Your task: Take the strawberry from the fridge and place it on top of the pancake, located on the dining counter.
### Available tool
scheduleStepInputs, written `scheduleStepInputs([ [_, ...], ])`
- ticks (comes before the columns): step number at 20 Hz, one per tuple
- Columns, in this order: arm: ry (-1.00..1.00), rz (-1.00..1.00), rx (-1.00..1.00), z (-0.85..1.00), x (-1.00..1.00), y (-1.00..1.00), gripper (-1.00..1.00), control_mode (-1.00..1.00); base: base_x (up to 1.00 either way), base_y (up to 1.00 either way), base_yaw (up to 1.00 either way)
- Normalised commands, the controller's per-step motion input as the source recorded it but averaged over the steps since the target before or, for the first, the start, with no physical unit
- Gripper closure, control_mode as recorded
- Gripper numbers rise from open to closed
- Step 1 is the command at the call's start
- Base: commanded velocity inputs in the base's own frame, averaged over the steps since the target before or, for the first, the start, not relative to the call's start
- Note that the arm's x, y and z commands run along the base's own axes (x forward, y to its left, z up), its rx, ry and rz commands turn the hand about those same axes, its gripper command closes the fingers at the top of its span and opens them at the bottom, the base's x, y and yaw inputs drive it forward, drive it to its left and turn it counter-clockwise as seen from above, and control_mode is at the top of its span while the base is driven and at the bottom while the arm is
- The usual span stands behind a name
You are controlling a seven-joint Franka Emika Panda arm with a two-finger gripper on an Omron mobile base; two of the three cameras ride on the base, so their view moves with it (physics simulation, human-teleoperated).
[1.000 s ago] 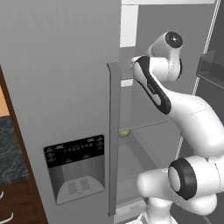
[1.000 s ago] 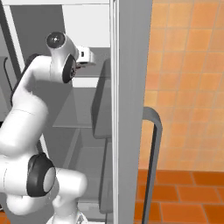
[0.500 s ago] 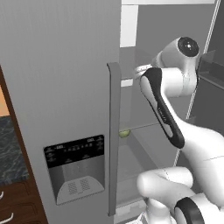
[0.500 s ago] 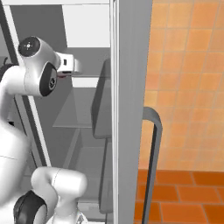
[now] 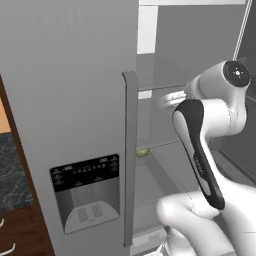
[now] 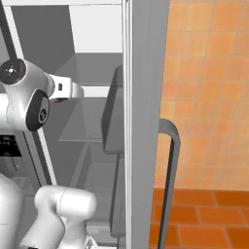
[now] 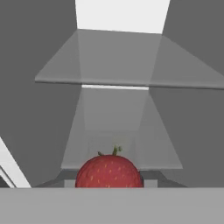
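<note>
A: Count for me, please.

B: One strawberry (image 7: 109,171), red, low in the hand view right at the pincer. One small green fruit (image 5: 142,152) on a lower shelf, just right of the door handle (image 5: 130,155). One fridge (image 5: 75,100), its left door with the black dispenser panel (image 5: 87,172) closed and the right compartment open. Glass shelves inside: two plain in the hand view.

A: And the pincer?

B: The pincer (image 6: 73,90) is drawn in tight, and the strawberry sits right at its tips, so it looks clamped on the berry. The fingers themselves are hidden, so I can't see the contact.

A: What differs from half a second ago?

B: The arm has swung further out: its elbow sits lower and nearer the cameras, and the hand has pulled back toward the near edge of the shelves. The green fruit has not moved.
</note>
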Motion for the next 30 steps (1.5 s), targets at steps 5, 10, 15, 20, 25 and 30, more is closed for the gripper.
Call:
scheduleStepInputs([
  [5, 0.04, 0.00, 0.00, -0.11, -0.11, 0.02, 1.00, 1.00, -0.40, 0.17, 0.06],
  [10, 0.00, 0.00, 0.00, 0.00, 0.00, 0.00, 1.00, 1.00, -1.00, 0.62, 0.27],
  [15, 0.00, 0.00, 0.00, 0.00, 0.00, 0.00, 1.00, 1.00, -0.83, 0.79, 0.50],
  [20, 0.00, 0.00, 0.00, 0.00, 0.00, 0.00, 1.00, 1.00, -0.52, 0.62, 0.63],
  [25, 0.00, 0.00, 0.00, 0.00, 0.00, 0.00, 1.00, 1.00, -0.56, 0.67, 0.68],
  [30, 0.00, 0.00, 0.00, 0.00, 0.00, 0.00, 1.00, 1.00, -0.65, 0.59, 0.69],
])
